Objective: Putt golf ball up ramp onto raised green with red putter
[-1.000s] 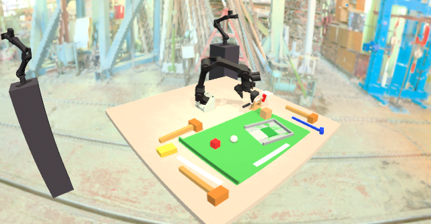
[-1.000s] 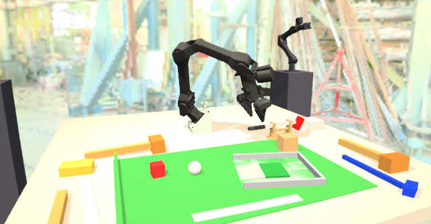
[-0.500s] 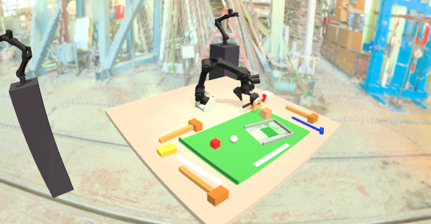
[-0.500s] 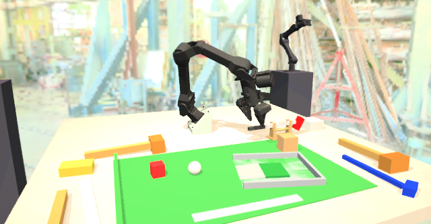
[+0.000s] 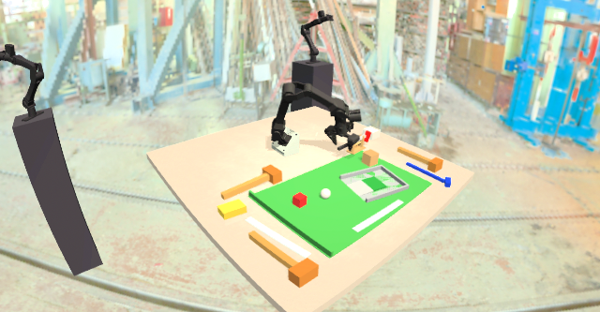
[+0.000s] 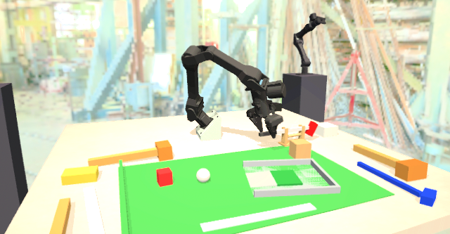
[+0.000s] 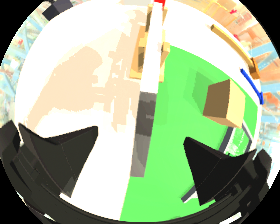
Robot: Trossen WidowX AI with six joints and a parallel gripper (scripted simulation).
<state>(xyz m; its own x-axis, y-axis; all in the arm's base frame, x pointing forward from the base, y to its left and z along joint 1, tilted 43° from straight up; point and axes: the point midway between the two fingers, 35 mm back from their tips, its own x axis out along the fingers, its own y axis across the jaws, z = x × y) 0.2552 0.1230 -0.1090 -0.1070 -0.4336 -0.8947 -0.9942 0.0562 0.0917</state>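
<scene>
The putter (image 5: pixel 367 136) (image 6: pixel 311 128) (image 7: pixel 145 120) has a red head, pale shaft and dark handle, and lies across a small wooden stand (image 6: pixel 284 138) (image 7: pixel 137 62). My gripper (image 5: pixel 342 146) (image 6: pixel 268 134) (image 7: pixel 142 137) is open and empty. Its fingers stand on either side of the dark handle in the wrist view; whether they reach down to it is hard to tell. The white golf ball (image 5: pixel 325 193) (image 6: pixel 203 175) rests on the green mat (image 5: pixel 328 228) (image 6: pixel 169 209). A pale ramp (image 6: pixel 259 180) leads to the green (image 5: pixel 373 184) (image 6: pixel 286 178), walled in grey on three sides.
A tan block (image 5: pixel 370 157) (image 6: pixel 299 149) (image 7: pixel 224 103) stands near the stand. A red cube (image 5: pixel 300 200) (image 6: pixel 164 176) is beside the ball. Orange mallets (image 5: pixel 272 174) (image 6: pixel 411 169), a blue putter (image 5: pixel 427 174) (image 6: pixel 390 179) and a yellow block (image 5: pixel 232 209) (image 6: pixel 79 175) lie around the mat.
</scene>
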